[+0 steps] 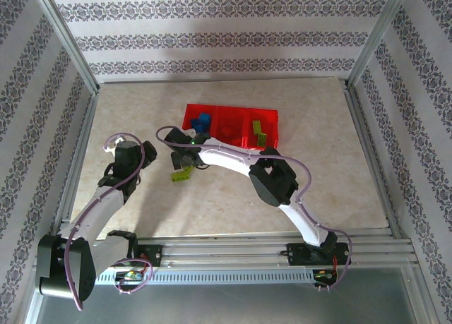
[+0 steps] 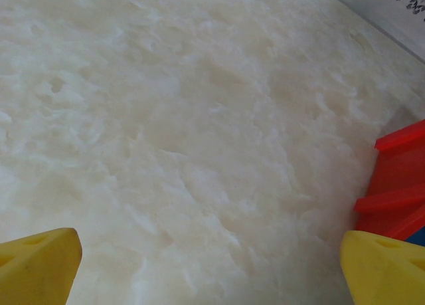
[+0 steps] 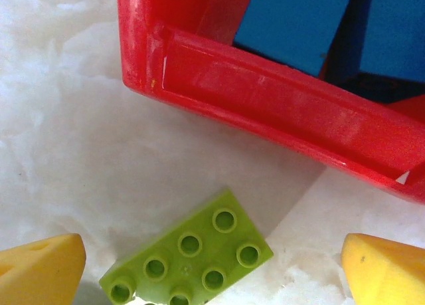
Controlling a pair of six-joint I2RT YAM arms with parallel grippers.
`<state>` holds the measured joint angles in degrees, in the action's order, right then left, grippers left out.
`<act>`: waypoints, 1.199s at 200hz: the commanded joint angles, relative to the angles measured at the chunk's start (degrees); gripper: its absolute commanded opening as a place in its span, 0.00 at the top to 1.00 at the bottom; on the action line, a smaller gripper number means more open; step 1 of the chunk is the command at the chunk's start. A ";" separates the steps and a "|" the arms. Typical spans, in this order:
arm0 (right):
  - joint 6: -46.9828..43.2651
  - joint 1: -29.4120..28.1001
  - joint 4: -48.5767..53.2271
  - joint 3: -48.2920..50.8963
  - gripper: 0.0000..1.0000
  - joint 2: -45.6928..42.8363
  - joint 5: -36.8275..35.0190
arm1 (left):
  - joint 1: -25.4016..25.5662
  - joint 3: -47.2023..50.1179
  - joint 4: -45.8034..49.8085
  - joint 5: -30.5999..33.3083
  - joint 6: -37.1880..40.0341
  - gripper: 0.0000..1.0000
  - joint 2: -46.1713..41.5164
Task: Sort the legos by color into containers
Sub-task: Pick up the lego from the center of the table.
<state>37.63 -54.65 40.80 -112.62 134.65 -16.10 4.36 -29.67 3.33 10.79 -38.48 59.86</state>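
Lime green lego [image 3: 189, 258] loose on the table [image 3: 60, 152], just outside the red tray [image 3: 279, 102]; both my grippers spread wide, gripping nothing.
Tray's near corner wall stands right behind the brick, close but apart; tray has three compartments side by side: blue legos [image 1: 203, 121] in the left one, lime green ones [image 1: 259, 130] in the right one, the middle reads red all over and I cannot tell bricks from tray; the loose brick lies flat, studs up, two rows of four, skewed to the tray wall; my right gripper [image 3: 212, 272] hangs over it, yellow fingertips [image 3: 40, 268] one each side; right arm [image 1: 282, 190] arcs across the table to the tray's left end; my left gripper [image 2: 212, 272] hovers over bare table left of the tray, jaws apart, tray corner at its right.
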 commanded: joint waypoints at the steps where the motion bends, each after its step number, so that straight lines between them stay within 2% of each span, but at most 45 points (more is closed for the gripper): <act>1: 0.78 -0.53 3.20 -3.07 0.02 2.22 -1.79 | -0.76 0.41 -2.67 -0.54 -0.56 0.00 0.72; 46: 0.69 -0.54 4.99 -3.72 0.01 3.51 -2.48 | -1.02 0.61 -3.44 -1.02 -0.61 0.00 1.82; 132: 1.48 -0.48 4.92 1.52 0.02 -0.27 -3.09 | -1.26 0.75 -4.97 -1.82 -0.89 0.00 3.15; 148: 1.63 -0.46 4.26 2.92 0.07 -1.20 -2.43 | -1.28 0.84 -5.28 -1.81 -0.96 0.00 3.22; 240: 1.74 0.26 1.84 4.74 0.45 -1.78 1.88 | -1.37 1.09 -6.81 -3.24 -1.42 0.00 5.01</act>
<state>39.16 -54.61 42.63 -108.88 134.76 -15.55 3.95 -29.36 -1.04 8.36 -39.11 64.34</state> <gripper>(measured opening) 0.606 0.995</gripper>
